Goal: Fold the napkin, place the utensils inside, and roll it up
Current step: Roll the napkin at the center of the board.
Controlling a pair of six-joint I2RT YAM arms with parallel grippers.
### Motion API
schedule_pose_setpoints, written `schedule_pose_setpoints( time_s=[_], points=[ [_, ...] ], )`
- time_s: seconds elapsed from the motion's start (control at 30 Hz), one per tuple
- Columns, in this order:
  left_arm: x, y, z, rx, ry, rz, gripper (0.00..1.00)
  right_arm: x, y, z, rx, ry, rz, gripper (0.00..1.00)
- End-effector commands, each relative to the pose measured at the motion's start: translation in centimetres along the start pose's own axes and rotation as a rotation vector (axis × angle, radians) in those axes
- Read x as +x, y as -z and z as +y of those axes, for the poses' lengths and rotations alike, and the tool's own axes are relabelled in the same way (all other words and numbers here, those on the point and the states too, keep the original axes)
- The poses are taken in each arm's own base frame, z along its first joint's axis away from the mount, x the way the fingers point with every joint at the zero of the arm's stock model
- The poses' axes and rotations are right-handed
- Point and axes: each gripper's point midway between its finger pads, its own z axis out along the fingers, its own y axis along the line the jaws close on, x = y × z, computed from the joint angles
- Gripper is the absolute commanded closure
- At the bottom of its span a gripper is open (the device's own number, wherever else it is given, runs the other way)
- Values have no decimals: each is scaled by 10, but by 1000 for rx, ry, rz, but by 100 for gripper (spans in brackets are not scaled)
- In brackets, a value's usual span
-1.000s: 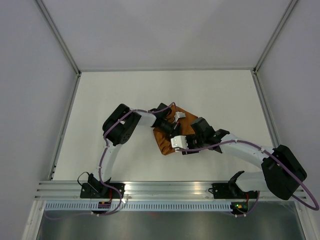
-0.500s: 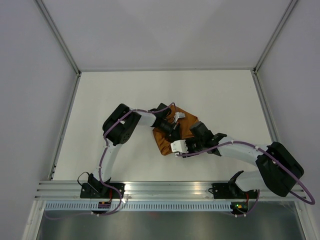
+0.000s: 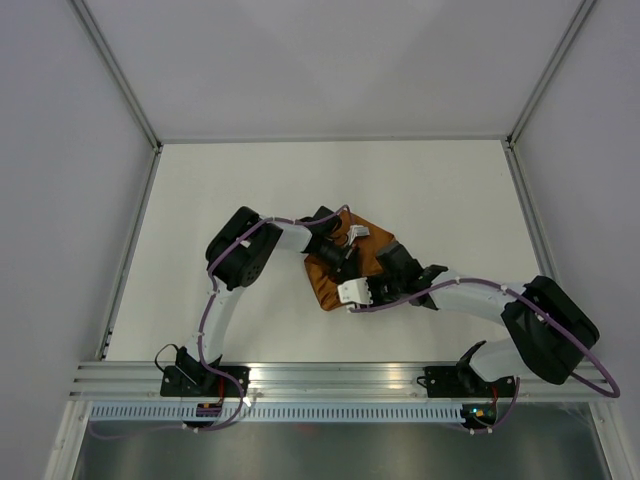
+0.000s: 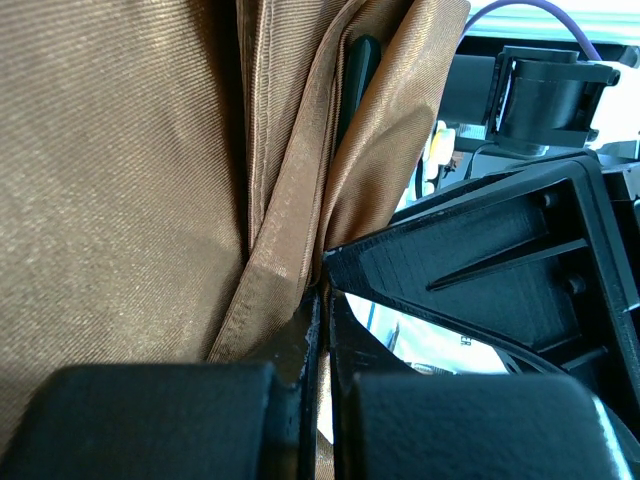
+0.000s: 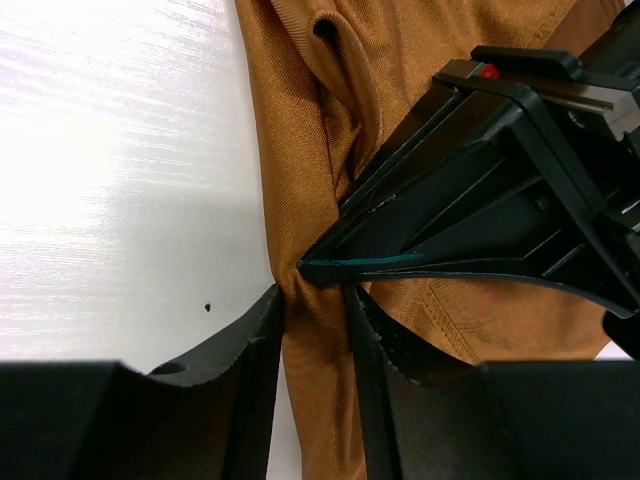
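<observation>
Rust-orange thin cloth napkin (image 3: 322,282): folded, bunched | dark slim knife blade (image 4: 360,62): tucked inside | left gripper (image 4: 322,335), right gripper (image 5: 315,305): jaws narrow, pinching cloth | we judge rolling unfinished.

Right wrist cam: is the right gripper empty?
No, a bunched fold of the napkin sits pinched between the fingers of the right gripper.

Right gripper (image 5: 315,300) sits slightly nearer the left gripper (image 4: 322,330) than one second earlier, having edged along the napkin (image 3: 322,287) fold toward that gripper's tip. Behind it, the right forearm (image 3: 470,295) lies flatter, and the right elbow (image 3: 545,335) is drawn in toward the gripper.
</observation>
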Motion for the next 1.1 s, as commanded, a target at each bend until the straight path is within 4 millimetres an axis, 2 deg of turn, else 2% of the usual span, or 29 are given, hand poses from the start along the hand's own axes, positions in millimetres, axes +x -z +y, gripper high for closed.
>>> schedule_pose_setpoints(
  time_s=[0.0,0.27,0.43,0.6,0.77,0.9,1.07],
  points=[
    [14,-1,40,-125,80,11,98,19,-5,22,-88,-3,75,62],
    [11,1,36,-111,68,9,98,31,-5,43,-190,-55,128,79],
    [7,5,38,-134,48,-13,96,28,-3,51,-274,-119,109,91],
    [-9,13,28,-129,19,-86,80,30,0,55,-343,-181,90,93],
    [-25,23,9,-125,-28,-171,70,31,2,56,-419,-252,66,94],
    [-47,35,-6,-111,-103,-283,67,31,3,58,-480,-302,45,94],
    [-59,54,-8,-151,-94,-413,66,33,7,53,-536,-365,17,94]
  ],
)
